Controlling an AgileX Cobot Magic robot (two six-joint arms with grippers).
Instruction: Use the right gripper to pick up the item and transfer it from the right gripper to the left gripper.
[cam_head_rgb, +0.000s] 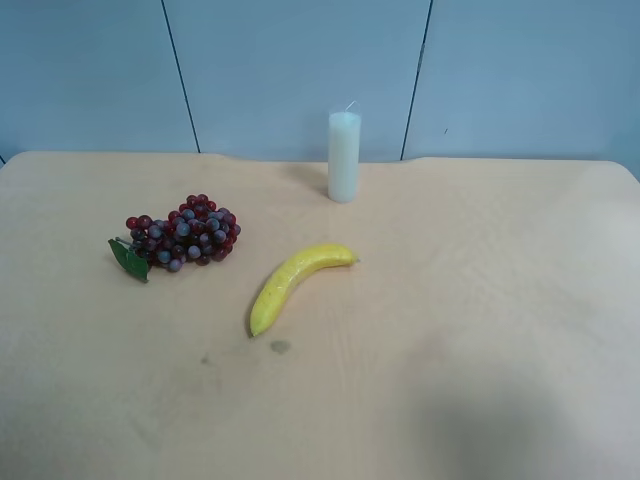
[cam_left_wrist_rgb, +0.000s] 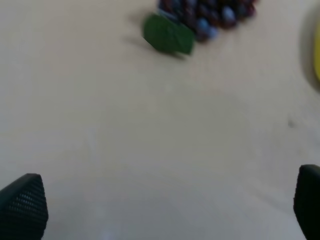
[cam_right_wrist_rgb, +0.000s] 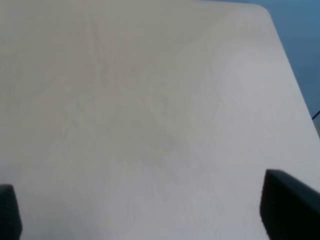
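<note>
Lying near the worktop's (cam_head_rgb: 480, 330) far edge, grapes (cam_head_rgb: 185, 234) are untouched; both end effectors (cam_left_wrist_rgb: 165, 210) (cam_right_wrist_rgb: 145, 210) are seen spread wide, empty.

High overview, two tabletop (cam_head_rgb: 480, 300) close-ups

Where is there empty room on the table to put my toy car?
Bare patches: the table right of the banana and candle, and the near strip below the grapes. It is crowded only between those three things.
</note>
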